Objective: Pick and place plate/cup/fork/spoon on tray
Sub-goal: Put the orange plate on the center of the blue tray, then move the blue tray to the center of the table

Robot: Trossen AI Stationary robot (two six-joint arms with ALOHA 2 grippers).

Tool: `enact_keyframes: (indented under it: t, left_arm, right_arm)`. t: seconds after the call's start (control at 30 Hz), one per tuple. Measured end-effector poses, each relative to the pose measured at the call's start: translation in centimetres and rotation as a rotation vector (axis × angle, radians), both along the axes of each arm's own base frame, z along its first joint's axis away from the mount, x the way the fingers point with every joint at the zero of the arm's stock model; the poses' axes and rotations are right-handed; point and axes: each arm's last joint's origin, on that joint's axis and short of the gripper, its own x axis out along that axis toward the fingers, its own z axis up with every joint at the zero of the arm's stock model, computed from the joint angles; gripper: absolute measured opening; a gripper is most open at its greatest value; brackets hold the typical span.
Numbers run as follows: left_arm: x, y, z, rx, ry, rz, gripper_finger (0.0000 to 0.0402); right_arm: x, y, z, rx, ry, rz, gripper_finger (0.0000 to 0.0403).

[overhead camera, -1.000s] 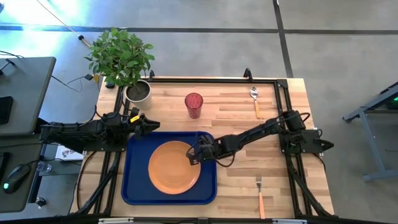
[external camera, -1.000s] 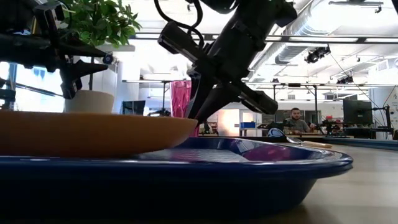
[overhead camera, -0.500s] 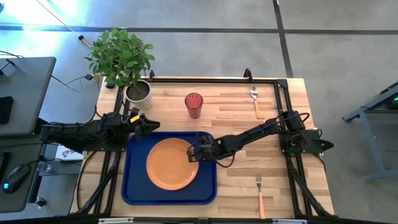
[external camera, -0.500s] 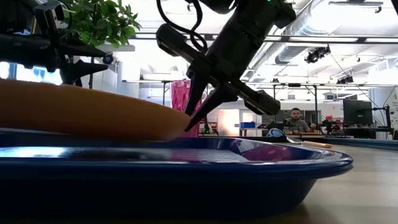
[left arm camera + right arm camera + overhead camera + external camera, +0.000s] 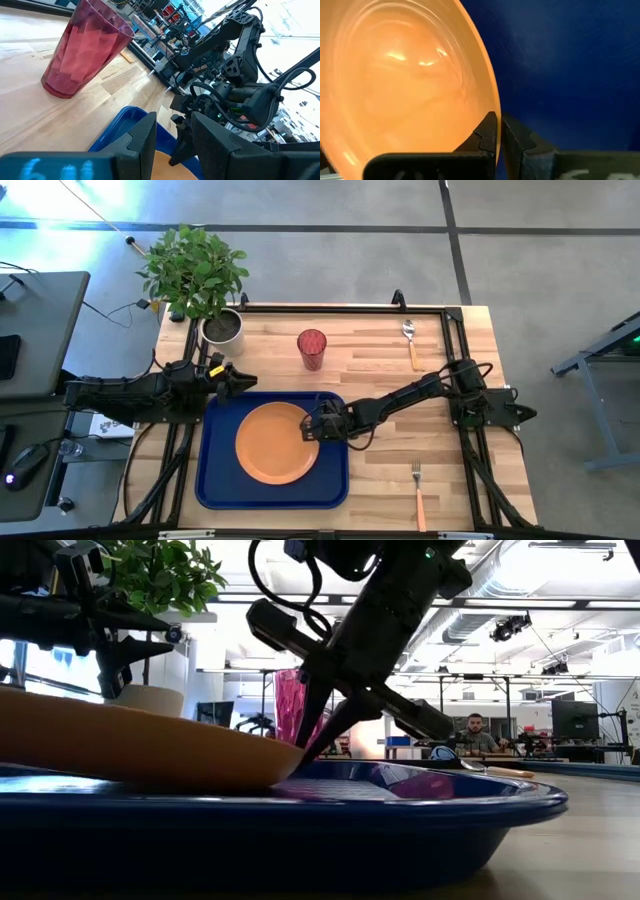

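The orange plate point(image 5: 277, 443) is over the blue tray point(image 5: 218, 480), tilted, its right edge low in the low view point(image 5: 150, 745). My right gripper point(image 5: 312, 428) is shut on that right edge. My left gripper point(image 5: 240, 381) is open and empty above the tray's far left corner. The red ribbed cup point(image 5: 311, 348) stands upright on the table beyond the tray; it also shows in the left wrist view point(image 5: 82, 47). The spoon point(image 5: 411, 342) lies at the far right, the fork point(image 5: 418, 495) at the near right. My right gripper pinches the plate's rim point(image 5: 492, 107) at its right edge, one finger point(image 5: 487, 131) on the upper face and one point(image 5: 517, 137) beneath. The fingers come from the table's right, slanting down. The plate is tilted, its held edge point(image 5: 292, 752) low over the tray floor, its left side higher.
A grey pot with a green plant point(image 5: 222, 328) stands at the table's far left corner, behind my left arm. A black frame point(image 5: 340, 308) runs along the table's edges. Bare wood lies between the tray and the fork. A person point(image 5: 478, 732) sits far off in the room.
My right gripper has carried the plate a little toward the table's left and far edges and lowered it. The plate, level a second ago, has tipped: its held right edge has sunk toward the tray floor while its left side stays higher.
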Motion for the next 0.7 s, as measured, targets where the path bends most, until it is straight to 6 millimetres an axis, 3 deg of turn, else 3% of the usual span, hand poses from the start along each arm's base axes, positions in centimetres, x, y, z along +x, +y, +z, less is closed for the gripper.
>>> enact_keyframes:
  t: [0.27,0.7]
  left_arm:
    - [0.00,0.00,-0.01,0.000,0.001,0.000,0.0115]
    - [0.00,0.00,0.00,0.000,0.001,-0.001,0.0115]
  right_arm:
    - [0.17,0.12,0.12,0.027,-0.018,0.013,0.0007]
    - [0.14,0.11,0.44,0.032,-0.026,0.006,0.0091]
